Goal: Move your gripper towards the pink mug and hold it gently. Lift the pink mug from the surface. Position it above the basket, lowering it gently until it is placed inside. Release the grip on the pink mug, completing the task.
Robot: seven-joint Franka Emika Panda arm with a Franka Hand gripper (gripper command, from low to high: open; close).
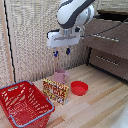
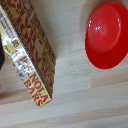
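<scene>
I read the exterior view first. The gripper (image 1: pixel 62 51) hangs in the air well above the worktop (image 1: pixel 100 107), fingers pointing down, jaws apart w/ nothing between them. The two blue-tipped fingers (image 1: pixel 55 53) are clear of every object.

The pink mug (image 1: pixel 60 75) stands upright on the worktop, below the gripper and a little toward the back, near the slatted wall. Its handle faces the exterior view's right. It is just behind the granola bar box (image 1: pixel 56 91); I cannot tell whether the two touch, since the box hides the mug's base.

The granola bar box stands on its long edge, yellow w/ red lettering, between the mug and the front of the worktop. The red bowl (image 1: pixel 79 88) sits low on the worktop just to the exterior view's right of the box, apart from it.

The basket (image 1: pixel 22 104) is at the exterior view's lower left, upright, open side up. I see only red mesh and blue-grey rim; interior looks bare, approx., at this resolution. It is near the box's end but not touching the mug.

A wooden drawer unit (image 1: pixel 107 45) stands at the exterior view's right, behind the worktop.

Wrist view: granola bar box (image 2: pixel 30 55) and red bowl (image 2: pixel 108 35) lie side by side w/ bare planks between. A dark shape at the frame edge beside the box is not identifiable.
</scene>
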